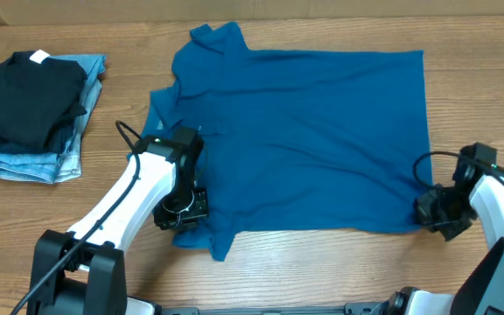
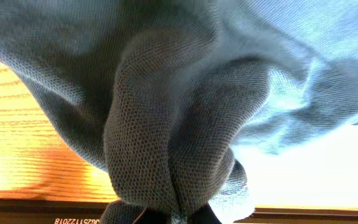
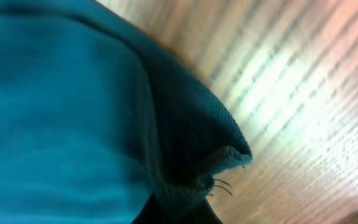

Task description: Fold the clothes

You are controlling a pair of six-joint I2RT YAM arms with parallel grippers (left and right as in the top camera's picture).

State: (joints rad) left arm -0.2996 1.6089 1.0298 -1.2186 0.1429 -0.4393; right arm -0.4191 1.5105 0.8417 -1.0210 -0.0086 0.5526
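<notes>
From overhead, the teal shirt (image 1: pixel 322 131) lay spread across the wooden bench (image 1: pixel 322 271), with a sleeve at the far left corner. The left gripper (image 1: pixel 180 210) sat on the near left part of the shirt, where the fabric was rumpled and a flap hung toward the bench edge. The right gripper (image 1: pixel 433 210) sat at the shirt's near right corner. A folded black garment (image 1: pixel 24 96) rested on light-blue jeans (image 1: pixel 33 162) at the far left, well apart from the shirt.

In the left wrist view, a thick bunch of shirt fabric (image 2: pixel 166 124) ran down into the left gripper (image 2: pixel 163 216), which was clamped on it, with the bench (image 2: pixel 17 143) behind.

In the right wrist view, the shirt's corner (image 3: pixel 185 143) was lifted off the bench (image 3: pixel 303 93) and pinched in the right gripper (image 3: pixel 176 211), whose fingers were closed on the cloth.
</notes>
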